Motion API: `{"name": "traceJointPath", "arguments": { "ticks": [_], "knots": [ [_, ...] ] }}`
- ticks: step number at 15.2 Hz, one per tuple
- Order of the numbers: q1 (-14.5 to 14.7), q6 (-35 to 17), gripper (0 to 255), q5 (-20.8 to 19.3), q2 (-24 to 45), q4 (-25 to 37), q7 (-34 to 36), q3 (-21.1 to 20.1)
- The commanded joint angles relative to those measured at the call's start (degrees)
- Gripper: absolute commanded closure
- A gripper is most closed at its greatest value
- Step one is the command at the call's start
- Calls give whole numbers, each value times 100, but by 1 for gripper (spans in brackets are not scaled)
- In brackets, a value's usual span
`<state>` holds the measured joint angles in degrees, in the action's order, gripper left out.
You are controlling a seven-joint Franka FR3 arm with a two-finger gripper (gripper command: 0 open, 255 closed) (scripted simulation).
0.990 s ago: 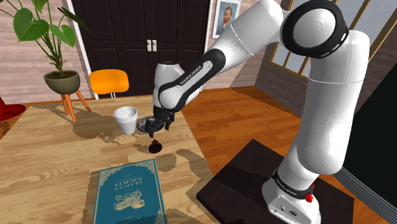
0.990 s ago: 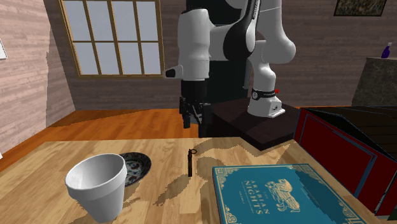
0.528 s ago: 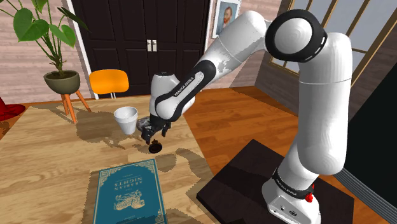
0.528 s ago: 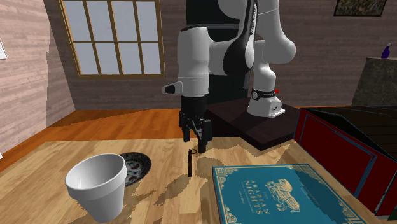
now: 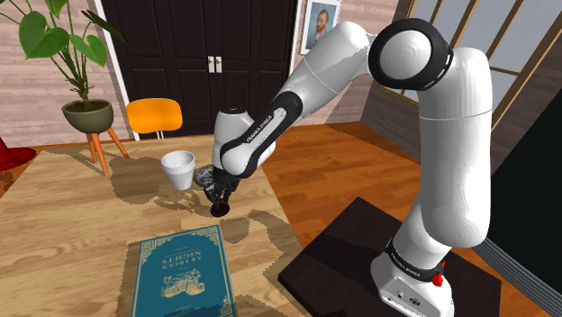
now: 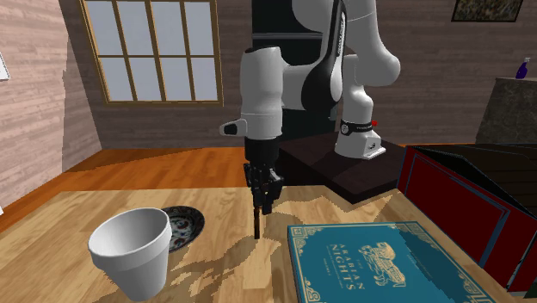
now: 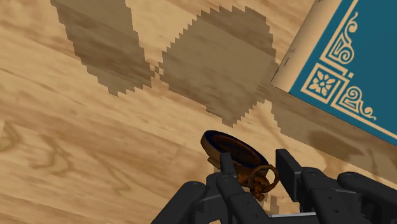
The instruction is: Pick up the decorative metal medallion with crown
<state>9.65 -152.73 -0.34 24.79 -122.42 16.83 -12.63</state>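
Wrist view, dark round blue-rimmed medallion (image 7: 232,147): we see a bronze-coloured crown loop (image 7: 259,179) at its edge
Place: near the teal gilt-patterned book (image 7: 343,70), by its corner
All-black gripper (image 7: 254,164): fingers apart, flanking the crown loop

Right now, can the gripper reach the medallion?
Probably yes: the gripper, fingers open, straddles the ringed top of the medallion; the teal book and white cup stand clear.

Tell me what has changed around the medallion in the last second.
The gripper has come down onto the medallion. Its open fingers now straddle the crowned top and have not yet clamped it. The medallion stands on edge where it was. The white cup, patterned dish and teal book have not moved.
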Motion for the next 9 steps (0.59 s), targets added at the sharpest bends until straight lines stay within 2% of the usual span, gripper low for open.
{"name": "traceJointPath", "arguments": {
  "ticks": [1,6,9],
  "knots": [
    [2,-1,255,0,5,-1,0,-2],
    [1,6,255,0,7,7,-2,-2],
    [-30,188,255,48,-187,-2,-20,-40]
  ]
}}
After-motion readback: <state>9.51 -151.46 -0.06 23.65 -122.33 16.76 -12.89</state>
